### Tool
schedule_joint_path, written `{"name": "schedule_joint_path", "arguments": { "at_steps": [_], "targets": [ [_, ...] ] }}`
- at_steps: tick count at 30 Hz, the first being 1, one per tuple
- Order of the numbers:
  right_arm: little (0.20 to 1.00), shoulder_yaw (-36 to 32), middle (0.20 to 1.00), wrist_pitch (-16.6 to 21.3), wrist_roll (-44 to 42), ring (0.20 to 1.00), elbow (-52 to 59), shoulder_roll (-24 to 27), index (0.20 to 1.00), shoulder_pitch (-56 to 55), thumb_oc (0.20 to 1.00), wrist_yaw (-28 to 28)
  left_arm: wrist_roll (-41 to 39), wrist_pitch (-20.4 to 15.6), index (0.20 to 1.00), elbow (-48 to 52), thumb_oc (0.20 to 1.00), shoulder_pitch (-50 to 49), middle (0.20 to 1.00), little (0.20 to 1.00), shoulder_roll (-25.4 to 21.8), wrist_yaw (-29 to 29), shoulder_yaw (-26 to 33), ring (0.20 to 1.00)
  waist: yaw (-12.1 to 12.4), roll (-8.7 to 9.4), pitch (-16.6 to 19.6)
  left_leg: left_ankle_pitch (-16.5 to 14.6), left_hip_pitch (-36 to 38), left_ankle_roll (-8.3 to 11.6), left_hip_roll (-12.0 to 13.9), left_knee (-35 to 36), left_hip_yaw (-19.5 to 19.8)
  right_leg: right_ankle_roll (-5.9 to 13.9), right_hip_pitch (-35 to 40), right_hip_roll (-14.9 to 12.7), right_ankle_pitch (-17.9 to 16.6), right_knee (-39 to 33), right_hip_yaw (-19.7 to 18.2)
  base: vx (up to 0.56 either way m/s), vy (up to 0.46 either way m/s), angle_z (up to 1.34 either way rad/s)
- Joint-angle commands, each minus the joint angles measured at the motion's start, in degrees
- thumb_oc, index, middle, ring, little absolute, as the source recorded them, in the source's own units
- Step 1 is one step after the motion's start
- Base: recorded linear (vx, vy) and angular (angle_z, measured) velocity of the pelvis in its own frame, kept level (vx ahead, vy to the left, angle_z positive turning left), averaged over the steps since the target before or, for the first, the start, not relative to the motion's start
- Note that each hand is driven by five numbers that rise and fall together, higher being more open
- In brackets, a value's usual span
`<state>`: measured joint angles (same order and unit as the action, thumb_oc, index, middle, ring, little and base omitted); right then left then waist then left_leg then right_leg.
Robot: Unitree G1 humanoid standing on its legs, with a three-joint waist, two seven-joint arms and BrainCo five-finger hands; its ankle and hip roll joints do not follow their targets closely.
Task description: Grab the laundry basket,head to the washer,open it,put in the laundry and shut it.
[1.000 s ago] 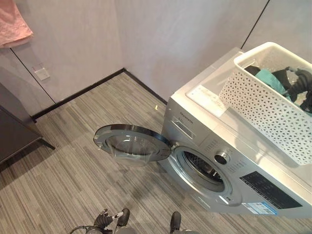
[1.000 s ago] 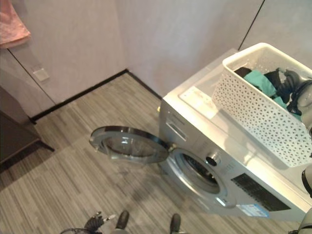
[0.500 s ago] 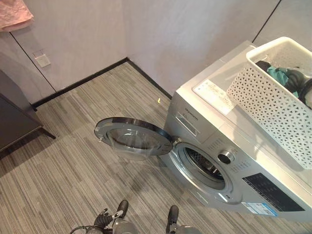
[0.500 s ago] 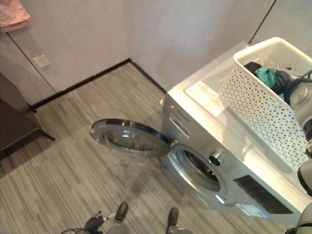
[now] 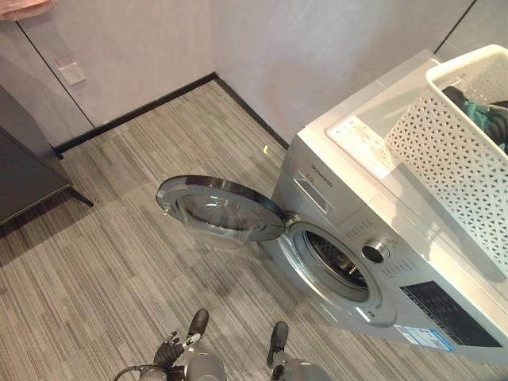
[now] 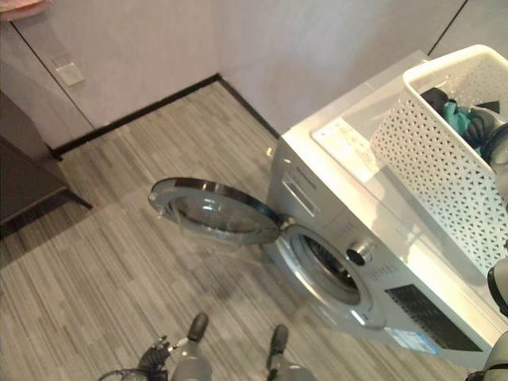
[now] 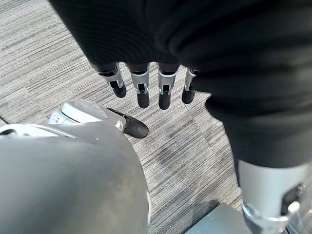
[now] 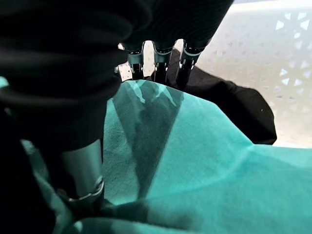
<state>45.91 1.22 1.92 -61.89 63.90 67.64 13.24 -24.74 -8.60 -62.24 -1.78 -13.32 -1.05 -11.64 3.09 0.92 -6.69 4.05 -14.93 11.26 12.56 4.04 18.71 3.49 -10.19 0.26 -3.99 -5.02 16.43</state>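
Atop the washer (image 5: 373,230), door (image 5: 218,210) swung open, sat the laundry basket (image 6: 444,159); right hand (image 8: 156,63) reached inside onto teal cloth (image 8: 204,161), grip indeterminate; left hand (image 7: 146,87) hung relaxed, fingers straight.

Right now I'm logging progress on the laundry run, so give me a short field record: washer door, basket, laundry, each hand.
washer door: open, round door swung out over the floor, drum opening exposed
basket: white laundry basket standing on top of the washer
laundry: teal cloth and dark cloth in the basket
right hand: right hand reaching into the basket, fingers straight, on the teal cloth
left hand: left hand hanging over the floor, fingers straight, holding nothing
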Motion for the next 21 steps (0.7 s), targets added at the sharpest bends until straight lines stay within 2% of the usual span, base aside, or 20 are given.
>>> {"name": "schedule_joint_path", "arguments": {
  "at_steps": [1,9,10,11,12,21],
  "targets": [
    [1.0,3.85,1.0,-1.01,-2.09,1.0,-2.11,-5.44,1.0,-3.12,1.0,2.87,-0.64,-1.18,1.0,0.91,1.0,4.7,1.0,1.0,-2.69,0.66,-2.93,1.0,1.76,4.31,-4.65,1.13,10.2,-3.8,-1.47,0.96,-6.66,1.97,-0.96,-3.87,2.75,0.78,-6.19,0.0,0.0,0.0],
    [1.0,5.63,1.0,-1.86,-2.07,1.0,-2.53,-6.54,1.0,-2.35,1.0,6.98,0.76,-0.62,1.0,-0.65,1.0,4.74,1.0,1.0,-2.15,1.16,-3.54,1.0,2.0,4.22,-4.1,0.77,11.58,-3.72,-1.17,0.96,-7.38,2.27,-0.13,-3.77,2.3,0.48,-6.42,0.0,0.0,0.0],
    [0.815,5.65,0.815,-1.87,-2.08,0.815,-2.53,-6.53,0.815,-2.34,0.815,6.99,0.76,-0.62,1.0,-0.65,1.0,4.74,1.0,1.0,-2.14,1.16,-3.54,1.0,2.01,4.2,-4.12,0.76,11.61,-3.72,-1.16,0.96,-7.4,2.27,-0.11,-3.76,2.3,0.47,-6.43,0.01,0.012,-0.05],
    [0.407,5.99,0.407,-1.61,-1.91,0.407,-2.25,-5.95,0.407,-2.28,0.407,7.2,1.06,-0.58,1.0,-0.78,1.0,4.38,1.0,1.0,-2.01,1.4,-3.61,1.0,1.99,4.13,-4.02,0.79,11.87,-3.71,-1.16,0.96,-7.59,2.33,0.12,-3.76,2.32,0.51,-6.44,0.0,0.012,-0.04],
    [0.2,6.07,0.2,-1.54,-1.61,0.2,-2.74,-5.81,0.2,-2.07,0.2,6.99,1.21,-0.56,1.0,-0.79,1.0,4.38,1.0,1.0,-1.91,1.46,-3.76,1.0,2.06,4.08,-3.96,0.89,12.02,-3.69,-1.12,0.96,-7.72,2.4,0.29,-3.81,2.3,0.45,-6.36,0.01,0.016,-0.04],
    [0.2,3.26,0.2,-0.52,-1.42,0.2,-3.73,-5.07,0.2,-1.33,0.2,2.98,1.86,-0.5,1.0,-2.29,1.0,4.38,1.0,1.0,-1.35,1.05,-3.43,1.0,1.69,3.78,-3.43,0.54,12.7,-3.72,-1.11,0.96,-8.18,2.45,0.9,-3.86,2.39,0.25,-6.6,0.0,0.0,0.0]
  ]
}}
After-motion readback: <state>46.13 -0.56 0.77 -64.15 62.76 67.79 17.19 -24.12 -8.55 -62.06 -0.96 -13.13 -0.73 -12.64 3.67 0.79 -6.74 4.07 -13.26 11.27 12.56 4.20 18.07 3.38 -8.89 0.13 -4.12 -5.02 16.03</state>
